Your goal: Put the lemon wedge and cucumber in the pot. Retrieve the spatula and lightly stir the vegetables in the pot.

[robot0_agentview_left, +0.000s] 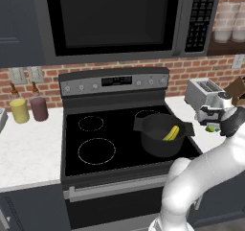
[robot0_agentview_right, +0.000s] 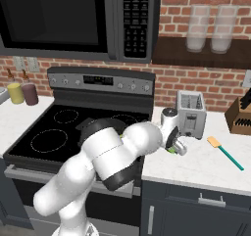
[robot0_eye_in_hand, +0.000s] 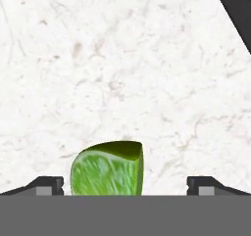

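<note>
Bright yellow-green, the small pointed lemon wedge (robot0_eye_in_hand: 108, 168) lies on the white marble counter (robot0_eye_in_hand: 122, 68) between the two dark fingers (robot0_eye_in_hand: 49, 185) of the gripper (robot0_eye_in_hand: 125, 186), which stand wide apart and do not touch it.

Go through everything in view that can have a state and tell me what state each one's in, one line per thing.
Deep dark grey-black pot: upright on the stove, holding the cucumber.
Curved yellowish cucumber: inside the pot.
Small bright green lemon wedge: on the white counter, between the open fingertips, not gripped.
Pincer: open, low over the wedge.
Orange-bladed, teal-handled spatula: flat on the counter, untouched.
Silver toaster: upright, slots empty.
</note>
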Robot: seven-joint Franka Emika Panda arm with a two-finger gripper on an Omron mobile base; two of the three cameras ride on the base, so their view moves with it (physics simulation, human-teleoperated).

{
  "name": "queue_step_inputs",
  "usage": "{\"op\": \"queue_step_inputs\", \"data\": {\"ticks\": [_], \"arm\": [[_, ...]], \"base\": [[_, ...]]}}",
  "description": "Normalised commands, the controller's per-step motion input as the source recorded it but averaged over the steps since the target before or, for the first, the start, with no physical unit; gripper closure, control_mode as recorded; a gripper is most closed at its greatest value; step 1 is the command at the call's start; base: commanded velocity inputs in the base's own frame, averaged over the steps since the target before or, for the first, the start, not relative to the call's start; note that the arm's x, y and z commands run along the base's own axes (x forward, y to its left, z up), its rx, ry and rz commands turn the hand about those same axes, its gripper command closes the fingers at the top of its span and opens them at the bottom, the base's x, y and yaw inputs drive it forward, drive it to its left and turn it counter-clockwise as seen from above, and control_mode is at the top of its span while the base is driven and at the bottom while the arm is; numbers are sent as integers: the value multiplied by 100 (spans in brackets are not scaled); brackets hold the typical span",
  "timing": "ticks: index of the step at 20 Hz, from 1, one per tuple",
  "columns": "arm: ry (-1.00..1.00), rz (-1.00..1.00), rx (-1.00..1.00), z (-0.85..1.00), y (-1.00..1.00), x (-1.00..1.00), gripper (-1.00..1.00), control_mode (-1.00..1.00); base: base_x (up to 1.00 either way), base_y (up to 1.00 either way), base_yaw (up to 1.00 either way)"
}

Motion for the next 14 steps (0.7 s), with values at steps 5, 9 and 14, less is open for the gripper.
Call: {"op": "queue_step_inputs", "data": {"ticks": [5, 9, 14], "arm": [[3, 0, 0, -17, -12, 12, -100, -100], [7, 0, 0, -17, -6, 1, 100, -100], [9, 0, 0, -17, 0, -1, 100, -100]], "base": [[0, 0, 0], [0, 0, 0], [0, 0, 0]]}}
